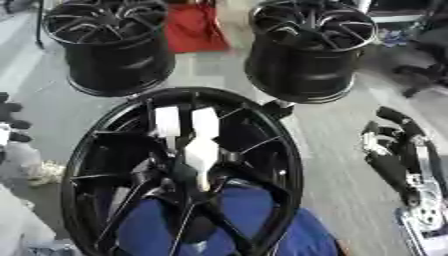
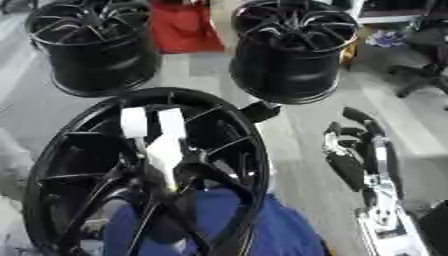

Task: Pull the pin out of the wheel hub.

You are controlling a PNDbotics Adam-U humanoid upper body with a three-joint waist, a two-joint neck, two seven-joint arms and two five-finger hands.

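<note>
A large black wheel hub fills the foreground, facing up, its thin spokes meeting at the centre. Three separate white pins with block heads stand around the centre, one nearer me and two behind. My right hand is well off to the right of the hub, its fingers up, relaxed and holding nothing. Only a dark part of my left hand shows at the left edge, apart from the hub's rim. Neither hand touches the pins or the hub.
Two more black wheels stand on the grey floor behind, one at the back left and one at the back right, with a red object between them. A blue cloth lies under the front hub.
</note>
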